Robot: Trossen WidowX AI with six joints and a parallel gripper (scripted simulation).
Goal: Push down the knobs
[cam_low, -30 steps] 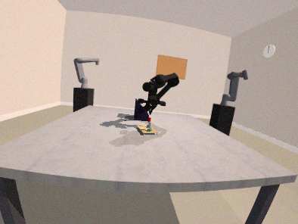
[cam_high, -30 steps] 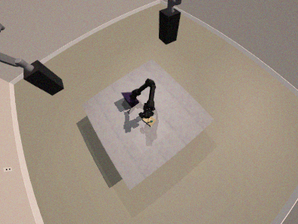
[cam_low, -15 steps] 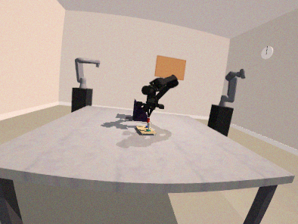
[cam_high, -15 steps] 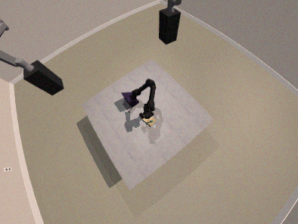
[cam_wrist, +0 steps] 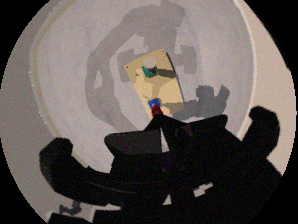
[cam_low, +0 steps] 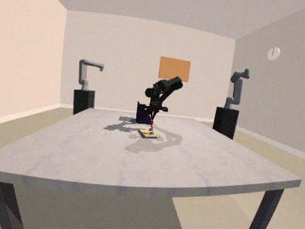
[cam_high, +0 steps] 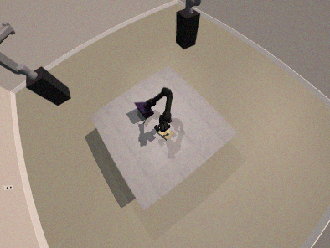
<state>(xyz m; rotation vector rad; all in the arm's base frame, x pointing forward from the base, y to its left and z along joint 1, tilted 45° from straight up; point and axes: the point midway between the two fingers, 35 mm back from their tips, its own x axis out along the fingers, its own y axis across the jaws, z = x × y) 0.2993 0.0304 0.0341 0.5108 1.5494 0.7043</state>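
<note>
The tan circuit board [cam_high: 162, 133] [cam_low: 144, 133] [cam_wrist: 169, 91] stands on the table. A red knob [cam_low: 152, 123] [cam_wrist: 156, 110] is on the blue potentiometer [cam_wrist: 153, 102] at the board's end nearest the gripper in the wrist view. A pale grey knob [cam_low: 152, 129] [cam_wrist: 149, 62] is on the green potentiometer [cam_low: 152, 133] [cam_wrist: 149, 72] at the other end. My gripper [cam_low: 152, 119] [cam_wrist: 158, 116] is shut with nothing seen between its fingers. Its tips point down right over the red knob; whether they touch it is too small to tell. The fingertips partly hide the red knob in the wrist view.
A dark purple panel [cam_high: 144, 110] [cam_low: 143, 113] stands behind the board, near the arm's base. Two grey arms on black pedestals [cam_high: 188, 29] [cam_low: 83, 101] stand beyond the table. The arm's shadow falls around the board.
</note>
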